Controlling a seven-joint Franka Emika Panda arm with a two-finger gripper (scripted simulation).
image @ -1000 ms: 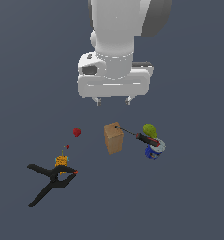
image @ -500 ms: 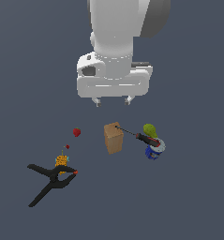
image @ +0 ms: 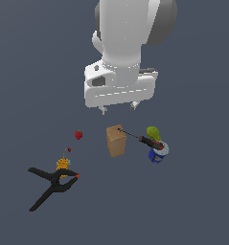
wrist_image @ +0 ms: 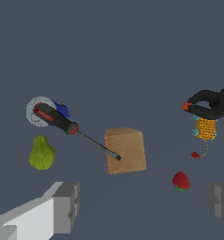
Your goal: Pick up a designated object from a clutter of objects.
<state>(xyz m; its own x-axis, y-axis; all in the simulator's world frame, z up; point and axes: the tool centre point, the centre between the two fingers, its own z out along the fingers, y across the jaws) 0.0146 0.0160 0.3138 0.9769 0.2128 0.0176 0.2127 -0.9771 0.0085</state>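
Note:
The screwdriver (image: pixel 141 139) (wrist_image: pixel 76 131) has a black handle with red ends and a thin dark shaft. Its handle lies on the blue can (image: pixel 158 153) (wrist_image: pixel 63 110) and its tip rests on the brown box (image: pixel 116 140) (wrist_image: pixel 126 151). A green pear (image: pixel 153 132) (wrist_image: pixel 41 153) sits beside the can. My gripper (image: pixel 119 108) (wrist_image: pixel 144 204) hangs open above the box, apart from everything, with nothing between its fingers (wrist_image: pixel 62 206).
A red strawberry (image: pixel 78 135) (wrist_image: pixel 181 181) lies toward the exterior view's left of the box. Farther that way are a small orange object (image: pixel 62 164) (wrist_image: pixel 206 128) and a large black clamp (image: pixel 51 184) (wrist_image: pixel 209 105) with orange tips.
The hand has come down a little toward the box over the last half second. None of the objects has moved.

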